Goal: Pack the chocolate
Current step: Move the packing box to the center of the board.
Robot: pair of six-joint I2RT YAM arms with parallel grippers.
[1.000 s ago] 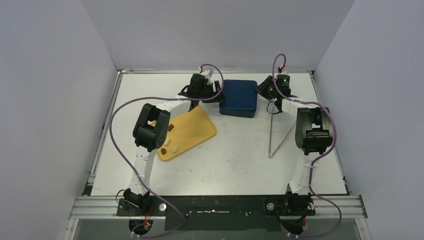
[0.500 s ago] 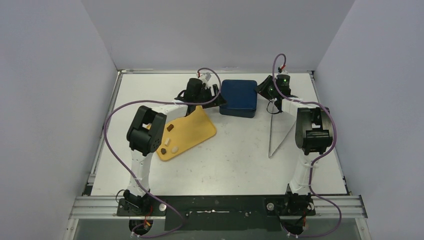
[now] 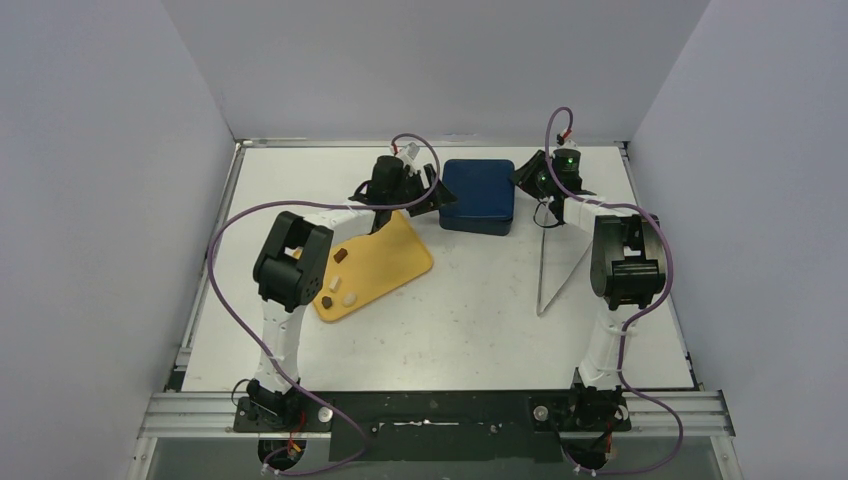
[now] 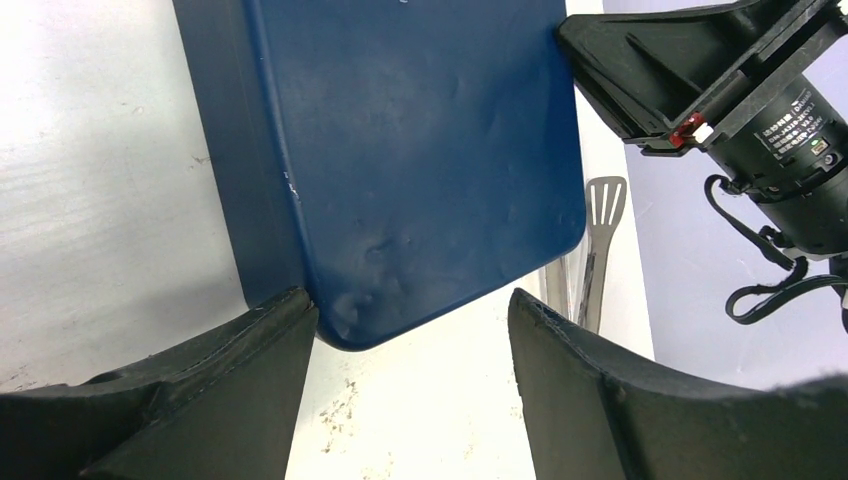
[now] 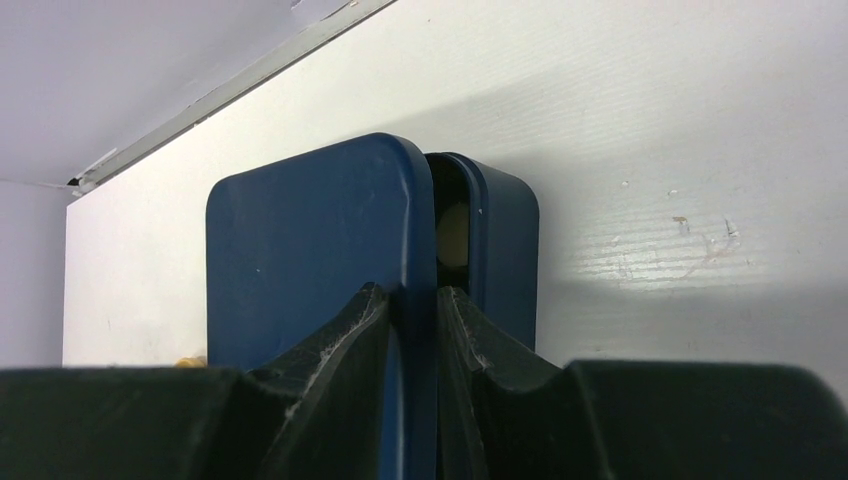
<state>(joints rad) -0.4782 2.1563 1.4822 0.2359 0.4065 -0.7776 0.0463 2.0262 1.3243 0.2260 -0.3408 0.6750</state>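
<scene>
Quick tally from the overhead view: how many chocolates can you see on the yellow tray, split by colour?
Brown chocolates: 2
White chocolates: 2
Total: 4 visible on the yellow tray. The left arm covers part of the tray, so more may be hidden under it.

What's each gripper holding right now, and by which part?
The right gripper pinches the dark blue lid by its edge, ajar from the box base. The left gripper holds nothing, jaws open at a lid corner.
</scene>
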